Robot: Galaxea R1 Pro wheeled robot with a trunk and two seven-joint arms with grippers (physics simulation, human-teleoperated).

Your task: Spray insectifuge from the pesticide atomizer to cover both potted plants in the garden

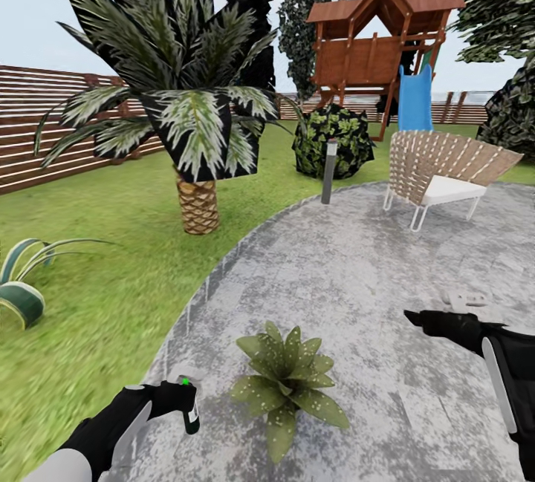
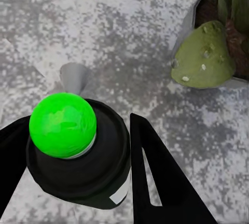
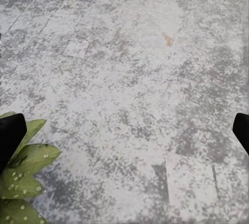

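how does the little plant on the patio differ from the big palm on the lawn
The potted plant is a low rosette with no trunk, lying on the grey stone patio; the palm stands tall on a scaly brown trunk in the lawn. The potted plant's broad leaves carry tiny white specks; the palm's long fronds are dark with pale streaks. Both have pointed green leaves.

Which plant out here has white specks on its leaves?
The low rosette on the patio, beside the atomizer in the left gripper. The palm and striped agave on the lawn show none.
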